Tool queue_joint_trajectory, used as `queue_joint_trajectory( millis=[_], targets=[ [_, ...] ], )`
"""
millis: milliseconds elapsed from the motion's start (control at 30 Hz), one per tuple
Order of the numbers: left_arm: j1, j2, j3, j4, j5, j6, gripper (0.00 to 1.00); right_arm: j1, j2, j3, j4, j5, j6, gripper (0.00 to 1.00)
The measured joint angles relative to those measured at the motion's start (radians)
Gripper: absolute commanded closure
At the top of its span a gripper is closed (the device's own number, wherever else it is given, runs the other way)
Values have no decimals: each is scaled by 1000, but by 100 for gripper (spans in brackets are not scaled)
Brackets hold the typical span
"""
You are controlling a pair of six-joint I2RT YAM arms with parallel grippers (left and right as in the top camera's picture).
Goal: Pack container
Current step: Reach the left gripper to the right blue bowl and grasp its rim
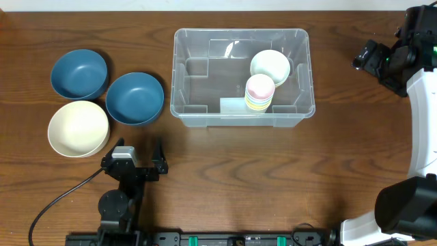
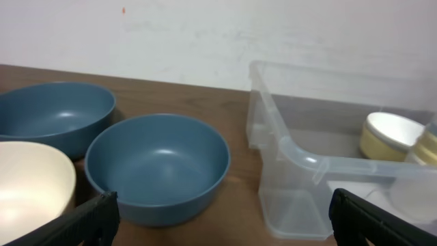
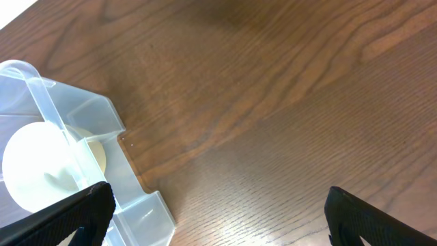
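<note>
We see the container (image 1: 225,80), a clear plastic bin, standing upright on the table (image 1: 273,178) a little right of centre and towards the far edge. Inside it, in the right half, a pale bowl (image 1: 270,66) sits near the far right corner, and a stack of small pastel cups (image 1: 259,92) stands just in front of it, close to the near wall. To the left of the container, three larger bowls cluster together on the table: one blue bowl (image 1: 79,73) farthest left and back, a second blue bowl (image 1: 134,98) nearest the container, and a cream bowl (image 1: 78,128) in front of them. The left tool (image 1: 140,147) hangs low near the front edge, just in front of the second blue bowl, its jaws spread wide and holding nothing. The right tool (image 3: 217,195) is beyond the container's right end, over bare wood, also wide open and empty.
</note>
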Motion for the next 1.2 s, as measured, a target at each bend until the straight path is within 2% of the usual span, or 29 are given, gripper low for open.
queue_joint_trajectory(
  millis=[133, 300, 567, 700, 900, 1000, 1100, 1200],
  targets=[
    [0, 6, 29, -28, 17, -11, 2, 0, 0, 0, 0, 0, 0, 1],
    [0, 137, 288, -224, -24, 0, 2, 0, 0, 0, 0, 0, 0, 1],
    [1, 639, 869, -661, -153, 16, 2, 0, 0, 0, -1, 3, 0, 1],
    [1, 855, 1075, -788, -167, 24, 2, 0, 0, 0, 0, 3, 0, 1],
    [1, 1009, 1154, -861, -164, 23, 2, 0, 1, 0, -1, 3, 0, 1],
    [1, 1073, 1154, -875, -164, -27, 2, 0, 1, 0, -1, 3, 0, 1],
    [3, 1159, 1155, -870, -164, -139, 2, 0, 1, 0, -1, 3, 0, 1],
    [19, 1263, 1155, -866, -163, -320, 2, 0, 1, 0, -1, 3, 0, 1]
  ],
)
